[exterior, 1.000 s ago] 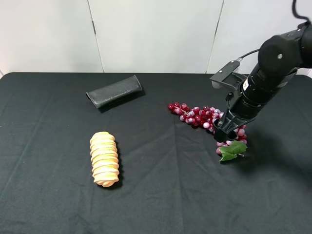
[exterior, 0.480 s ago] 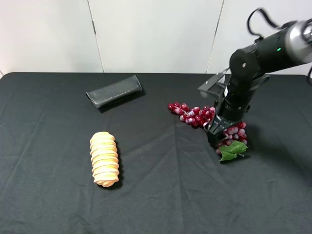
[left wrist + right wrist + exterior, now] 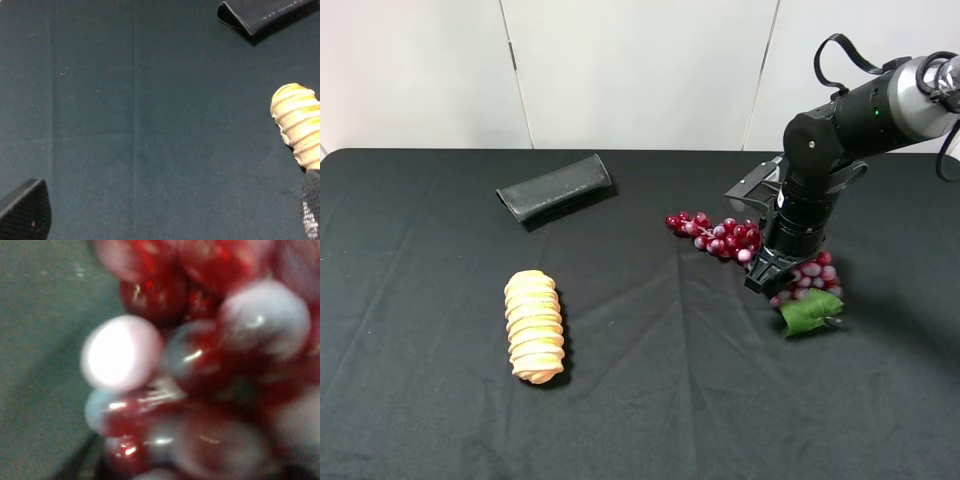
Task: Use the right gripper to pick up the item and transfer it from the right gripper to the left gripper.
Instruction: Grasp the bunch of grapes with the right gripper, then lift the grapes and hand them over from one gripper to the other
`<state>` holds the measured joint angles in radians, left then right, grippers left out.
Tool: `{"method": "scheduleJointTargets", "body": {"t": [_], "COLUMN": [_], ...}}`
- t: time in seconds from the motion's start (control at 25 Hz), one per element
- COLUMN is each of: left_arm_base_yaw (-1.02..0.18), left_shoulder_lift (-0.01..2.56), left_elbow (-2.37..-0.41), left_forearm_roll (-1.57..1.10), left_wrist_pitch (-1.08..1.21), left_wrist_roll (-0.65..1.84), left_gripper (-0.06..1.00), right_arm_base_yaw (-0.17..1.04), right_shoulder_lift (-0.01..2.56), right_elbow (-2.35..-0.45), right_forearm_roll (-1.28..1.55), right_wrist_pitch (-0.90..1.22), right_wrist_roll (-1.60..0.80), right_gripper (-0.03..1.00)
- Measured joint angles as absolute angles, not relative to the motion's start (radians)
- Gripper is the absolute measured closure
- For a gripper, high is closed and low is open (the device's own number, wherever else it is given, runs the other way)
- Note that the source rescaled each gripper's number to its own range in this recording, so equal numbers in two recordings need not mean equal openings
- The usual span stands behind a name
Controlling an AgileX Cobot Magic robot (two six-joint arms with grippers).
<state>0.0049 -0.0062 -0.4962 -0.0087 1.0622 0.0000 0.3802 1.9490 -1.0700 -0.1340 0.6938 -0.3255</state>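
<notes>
The item, a bunch of glossy dark-red and pinkish grapes [image 3: 720, 235] with a green leaf [image 3: 808, 313], lies on the black cloth at the right. My right gripper [image 3: 772, 275] points straight down into the bunch's near end, its fingers shut among the grapes. The right wrist view is filled by blurred grapes [image 3: 200, 365] up close. My left gripper [image 3: 167, 220] is open over bare cloth, with one fingertip [image 3: 27, 210] at each lower corner of its wrist view. It is out of the exterior view.
A ridged tan bread roll [image 3: 534, 326] lies on the left half of the black table [image 3: 650, 400]; it also shows in the left wrist view [image 3: 297, 125]. A flat black pouch [image 3: 555, 187] rests toward the back, and one end of it [image 3: 260, 12] is visible from the left wrist.
My right arm swung left and came down onto the bunch, then shut its fingers. The grapes and leaf shifted slightly right and nearer.
</notes>
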Motion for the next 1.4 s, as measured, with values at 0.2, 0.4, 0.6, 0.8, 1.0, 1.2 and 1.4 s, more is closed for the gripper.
{"method": "scheduleJointTargets", "body": {"t": [0.2,0.4,0.6,0.8,1.0,1.2,1.4], "left_arm_base_yaw": [0.005,0.005,0.005,0.005,0.005,0.005,0.005], "left_shoulder_lift": [-0.006,-0.006,-0.006,-0.006,-0.006,-0.006,-0.006], "left_elbow": [-0.496,-0.496,-0.496,-0.496,-0.496,-0.496,-0.496], "left_forearm_roll": [-0.009,-0.009,-0.009,-0.009,-0.009,-0.009,-0.009], "left_wrist_pitch": [1.062,1.062,1.062,1.062,1.062,1.062,1.062], "left_wrist_roll": [0.000,0.000,0.000,0.000,0.000,0.000,0.000], "left_gripper": [-0.06,-0.06,-0.06,-0.06,-0.06,-0.06,-0.06], "right_arm_base_yaw": [0.380,0.380,0.380,0.380,0.380,0.380,0.380], "right_shoulder_lift": [1.948,1.878,1.768,1.661,1.537,1.423,1.327], "right_elbow": [-1.070,-1.070,-1.070,-1.070,-1.069,-1.069,-1.069], "right_forearm_roll": [-0.149,-0.148,-0.123,-0.087,-0.013,0.062,0.137], "right_wrist_pitch": [0.695,0.706,0.778,0.855,0.917,0.961,0.995], "right_wrist_roll": [-0.326,-0.300,-0.288,-0.286,-0.285,-0.284,-0.295], "right_gripper": [0.93,0.95,0.96,0.97,0.97,0.97,0.97]}}
